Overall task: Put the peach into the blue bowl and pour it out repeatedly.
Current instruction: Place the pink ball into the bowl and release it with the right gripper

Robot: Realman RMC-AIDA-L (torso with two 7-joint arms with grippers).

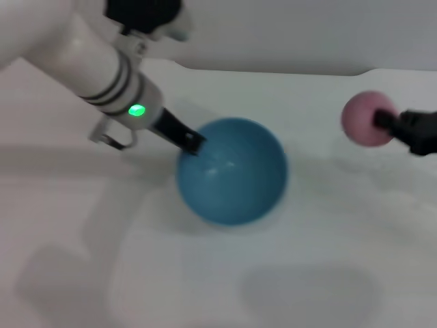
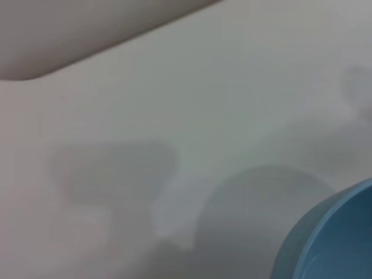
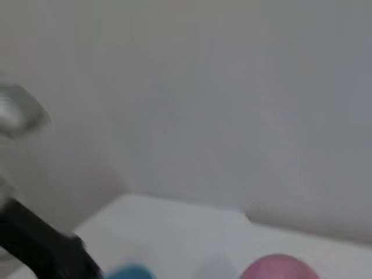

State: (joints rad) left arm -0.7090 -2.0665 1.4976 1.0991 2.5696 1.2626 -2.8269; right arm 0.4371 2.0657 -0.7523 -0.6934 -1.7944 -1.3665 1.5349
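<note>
Left gripper (image 1: 194, 142), on the white arm with a green light, is seen clamped on the far-left rim of the round, glossy light-blue bowl (image 1: 232, 171), which is held tipped over the white tabletop (image 1: 205, 287) so that mostly its open inside is shown; it looks empty. Right gripper (image 1: 389, 124) is closed on the small round pink peach (image 1: 365, 117), held well apart from the bowl, to its right.
</note>
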